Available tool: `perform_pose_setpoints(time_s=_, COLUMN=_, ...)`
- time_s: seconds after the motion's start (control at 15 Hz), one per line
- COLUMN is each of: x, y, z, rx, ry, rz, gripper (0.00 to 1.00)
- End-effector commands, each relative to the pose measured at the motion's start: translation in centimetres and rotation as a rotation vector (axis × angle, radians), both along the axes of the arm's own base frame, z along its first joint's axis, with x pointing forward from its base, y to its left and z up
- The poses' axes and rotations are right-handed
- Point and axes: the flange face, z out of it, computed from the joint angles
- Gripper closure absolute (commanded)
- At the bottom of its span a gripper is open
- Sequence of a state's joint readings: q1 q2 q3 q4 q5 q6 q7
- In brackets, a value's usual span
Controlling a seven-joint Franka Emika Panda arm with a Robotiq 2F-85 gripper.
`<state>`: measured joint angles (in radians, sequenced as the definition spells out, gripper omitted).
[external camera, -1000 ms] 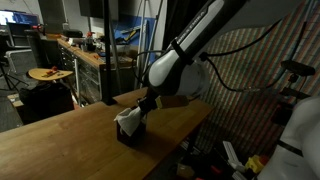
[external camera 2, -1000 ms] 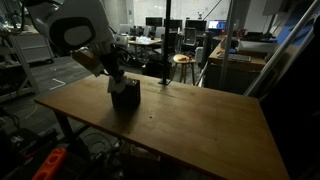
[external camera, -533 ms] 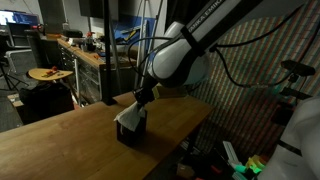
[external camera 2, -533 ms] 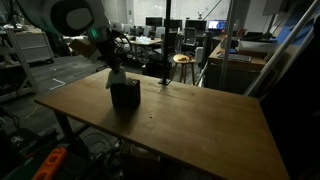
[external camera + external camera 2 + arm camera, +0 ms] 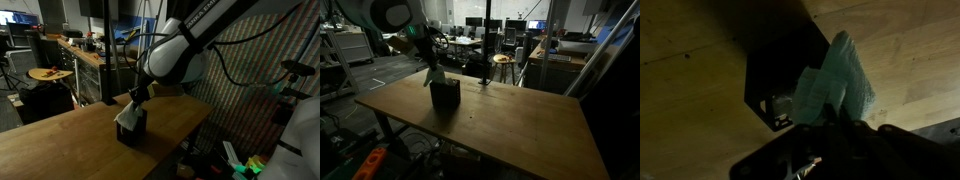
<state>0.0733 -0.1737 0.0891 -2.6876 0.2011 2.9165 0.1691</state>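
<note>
Since the earlier frames the gripper (image 5: 136, 98) has been raised a little above the dark box (image 5: 131, 132), and the pale cloth (image 5: 126, 116) has been drawn up taller with it. The gripper is seen clamped together on the cloth's upper end. The lower part of the cloth hangs into or against the box (which of the two cannot be told), and the box stands on the wooden bench (image 5: 60, 140) near one edge. The cloth is judged light, soft and limp, with folds and creases showing in the wrist view, so it is expected to drape rather than keep a shape. A pinch on a bunched corner or fold is judged the surest hold. The box is probably light enough to be dragged if the cloth snags on it.
</note>
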Motion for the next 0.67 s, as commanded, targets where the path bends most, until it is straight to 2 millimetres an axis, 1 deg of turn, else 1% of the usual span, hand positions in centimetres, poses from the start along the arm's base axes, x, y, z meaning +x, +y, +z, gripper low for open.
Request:
perform_pose_setpoints(time_s=0.0, x=1.2, y=0.4, z=0.5, rx=0.01, ry=-0.039, rz=-0.017, gripper=0.97)
perform_pose_setpoints(time_s=0.47, x=2.6, y=0.2, z=-1.6, rx=0.008, ry=-0.051, rz=-0.028, gripper=0.97)
perform_pose_setpoints(time_s=0.6, x=3.1, y=-0.2, z=-1.9, rx=0.007, ry=-0.062, rz=-0.036, gripper=0.97)
